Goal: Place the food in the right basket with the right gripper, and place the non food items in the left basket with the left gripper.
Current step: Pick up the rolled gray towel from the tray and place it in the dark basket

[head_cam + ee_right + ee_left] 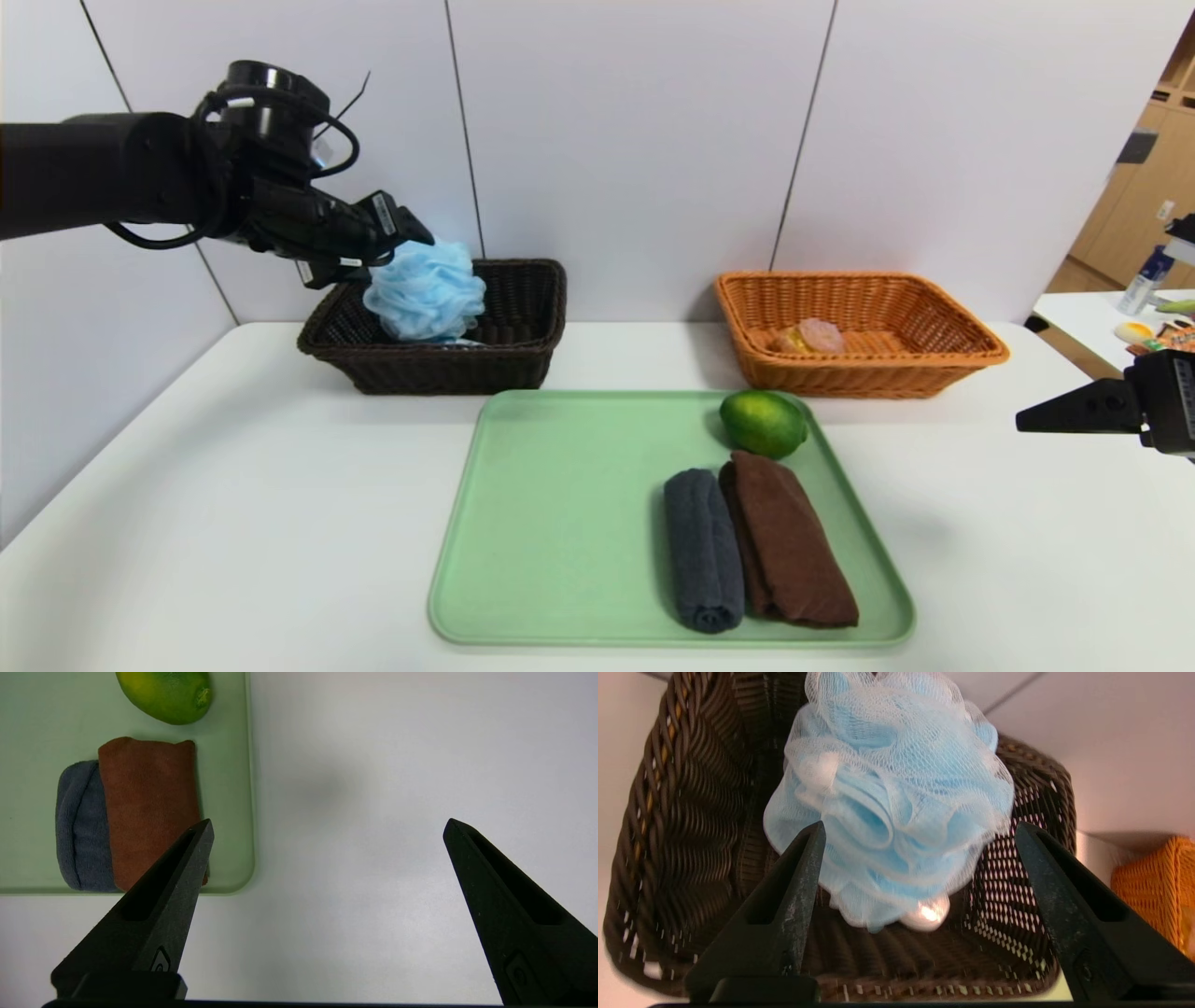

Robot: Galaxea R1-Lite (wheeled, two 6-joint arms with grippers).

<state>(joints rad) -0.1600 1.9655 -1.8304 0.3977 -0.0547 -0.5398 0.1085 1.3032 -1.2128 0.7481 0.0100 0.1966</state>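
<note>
Head view, from the near edge: a green tray (560, 523) lies on the white counter (187, 523), and on its right half a dark grey rolled towel (702, 551) lies touching a brown rolled towel (787, 541), with the green citrus fruit (763, 423) just behind the brown one. Off to the right, the right hand (327, 828) hangs over bare counter beside the tray, fingers spread wide and holding nothing. Farther back, the orange basket (934, 359) holds the pinkish bun (818, 335). On the left, the dark brown basket (523, 364) has the blue bath pouf (427, 291) in it, rising above the rim, and the left hand (917, 828) sits over it with fingers apart; the near finger (794, 896) looks to brush the mesh.
</note>
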